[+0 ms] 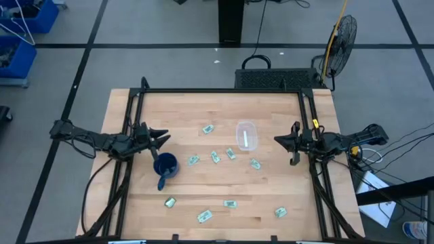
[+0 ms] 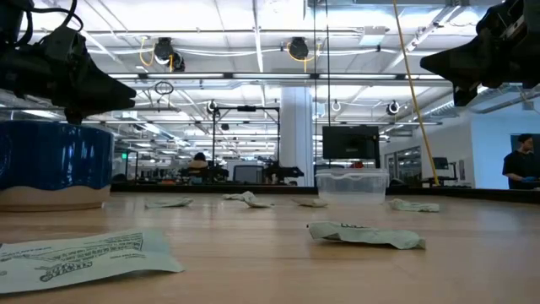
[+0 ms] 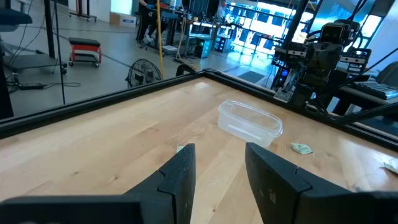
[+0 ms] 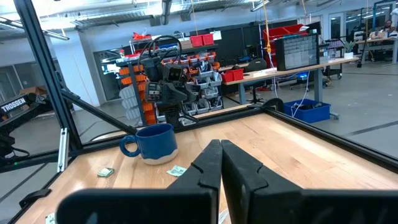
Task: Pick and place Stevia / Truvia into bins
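Several small pale green and white Stevia packets lie flat and scattered on the wooden table, among them a packet (image 1: pixel 208 129), a second packet (image 1: pixel 230 153) and a near one (image 1: pixel 205 216). The clear plastic bin (image 1: pixel 247 135) stands right of the table's middle, with a white strip showing inside it. My left gripper (image 1: pixel 166 139) hovers open above the table's left side, just far of the blue mug (image 1: pixel 165 165). My right gripper (image 1: pixel 276 140) hovers shut at the right, beside the bin. The left wrist view shows the bin (image 3: pixel 250 122) ahead of the open fingers.
The dark blue mug (image 2: pixel 51 165) stands on the table's left half, near my left gripper. A black frame rail (image 1: pixel 224 91) runs along the far edge, with more rails on both sides. Bare wood lies between the scattered packets. A person stands far off in the room (image 2: pixel 516 169).
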Robot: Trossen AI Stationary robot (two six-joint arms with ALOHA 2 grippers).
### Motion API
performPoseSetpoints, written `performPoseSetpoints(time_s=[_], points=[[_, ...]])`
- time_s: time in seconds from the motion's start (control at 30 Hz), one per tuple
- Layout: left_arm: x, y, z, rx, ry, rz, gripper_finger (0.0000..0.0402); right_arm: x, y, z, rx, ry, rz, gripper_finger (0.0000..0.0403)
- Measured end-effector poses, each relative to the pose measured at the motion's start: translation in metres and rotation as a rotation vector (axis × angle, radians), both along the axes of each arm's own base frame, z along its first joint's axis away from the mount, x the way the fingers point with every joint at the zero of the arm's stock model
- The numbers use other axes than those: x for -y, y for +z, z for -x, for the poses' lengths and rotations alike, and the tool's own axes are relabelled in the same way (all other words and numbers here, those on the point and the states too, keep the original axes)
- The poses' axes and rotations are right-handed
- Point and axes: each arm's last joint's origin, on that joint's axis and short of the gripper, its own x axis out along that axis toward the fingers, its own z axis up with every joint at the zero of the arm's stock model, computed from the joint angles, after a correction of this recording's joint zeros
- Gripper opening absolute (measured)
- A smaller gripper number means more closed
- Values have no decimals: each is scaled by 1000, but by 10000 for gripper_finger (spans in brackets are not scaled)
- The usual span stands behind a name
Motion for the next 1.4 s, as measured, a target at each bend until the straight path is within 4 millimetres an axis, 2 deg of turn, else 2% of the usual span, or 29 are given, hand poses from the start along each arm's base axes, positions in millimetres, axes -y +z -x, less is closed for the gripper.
performPoseSetpoints(time_s=[0.7,1.03,1.27,1.4], points=[[-1,1,0,9,32,-7,145,0,0,0,0,0,0,4],[4,1,-2,13,-147,43,145,0,0,0,0,0,0,4],[4,1,-2,47,-139,134,145,0,0,0,0,0,0,4],[3,1,-1,39,-100,97,145,0,0,0,1,0,0,4]])
